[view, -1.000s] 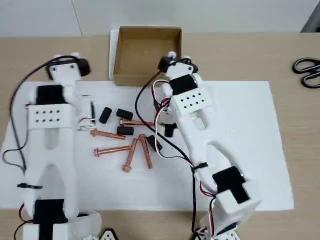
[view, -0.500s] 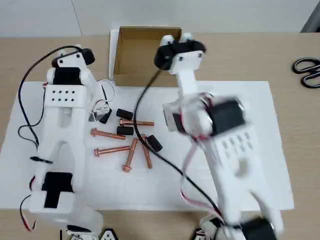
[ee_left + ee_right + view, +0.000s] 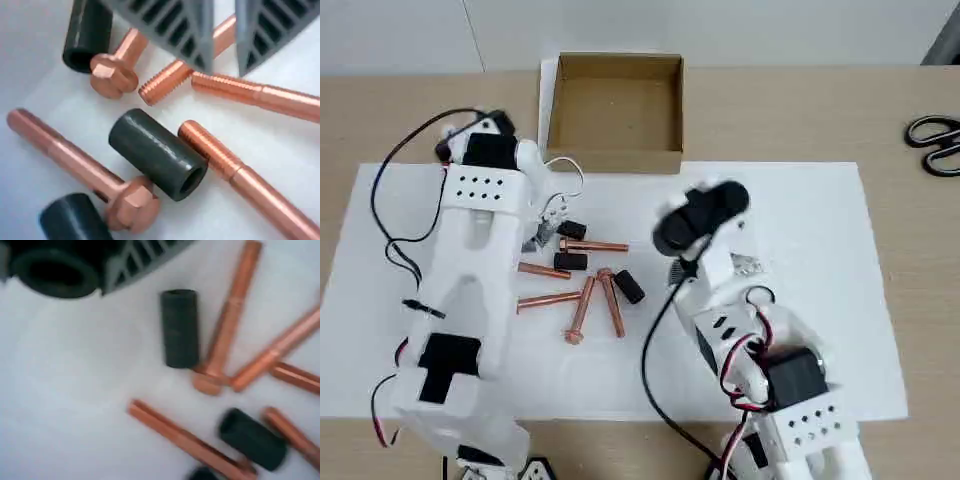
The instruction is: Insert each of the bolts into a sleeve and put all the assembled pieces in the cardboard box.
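Several copper bolts [image 3: 582, 310] and black sleeves [image 3: 629, 287] lie scattered on the white sheet [image 3: 800, 230]. The cardboard box [image 3: 560, 110] stands behind them with nothing visible inside. My left gripper [image 3: 549, 226] hangs over the left end of the pile. In the left wrist view this gripper [image 3: 223, 50] is open, low above two bolts [image 3: 255, 92], with a sleeve [image 3: 157, 152] close by. My right gripper [image 3: 75, 262] is shut on a black sleeve [image 3: 55, 272], held above the sheet just right of the pile. Another sleeve [image 3: 180, 327] and a bolt [image 3: 227, 325] lie below it.
Scissors [image 3: 935, 143] rest on the wooden table at the far right. The right arm's body [image 3: 760, 360] takes up the front right of the sheet, and the left arm [image 3: 470, 290] covers the front left. Bare sheet spreads to the right.
The right arm swung up by the box, then pulled back toward the front right. The left arm moved right, over the pile's left end.
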### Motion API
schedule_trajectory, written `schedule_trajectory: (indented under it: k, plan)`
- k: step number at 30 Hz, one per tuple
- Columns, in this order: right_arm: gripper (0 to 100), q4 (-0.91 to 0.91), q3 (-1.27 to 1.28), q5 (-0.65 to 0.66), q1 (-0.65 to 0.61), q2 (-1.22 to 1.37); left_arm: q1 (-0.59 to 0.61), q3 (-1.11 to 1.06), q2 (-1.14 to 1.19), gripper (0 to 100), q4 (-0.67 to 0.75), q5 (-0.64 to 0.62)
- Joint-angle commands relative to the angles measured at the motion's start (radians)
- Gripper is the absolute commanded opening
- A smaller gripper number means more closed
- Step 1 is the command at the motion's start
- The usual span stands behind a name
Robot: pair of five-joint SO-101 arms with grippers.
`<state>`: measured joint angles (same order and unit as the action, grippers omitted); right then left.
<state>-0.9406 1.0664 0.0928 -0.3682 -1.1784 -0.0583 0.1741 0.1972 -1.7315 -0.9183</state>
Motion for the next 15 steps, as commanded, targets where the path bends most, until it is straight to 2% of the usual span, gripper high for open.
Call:
schedule_trajectory:
  k: [1, 6, 9, 15]
  plan:
    - [0.4, 0.096, 0.129, 0.014, 0.096, -0.067, -0.005, 0.038, 0.040, 11, 0.014, -0.061]
    - [0.4, 0.119, 0.242, 0.014, 0.188, -0.073, 0.046, 0.042, 0.144, 16, 0.025, -0.129]
    - [0.4, 0.122, 0.272, 0.011, 0.196, -0.073, 0.058, 0.042, 0.178, 18, 0.006, -0.146]
    - [0.4, 0.124, 0.276, 0.009, 0.193, -0.073, 0.058, 0.041, 0.229, 19, 0.006, -0.269]
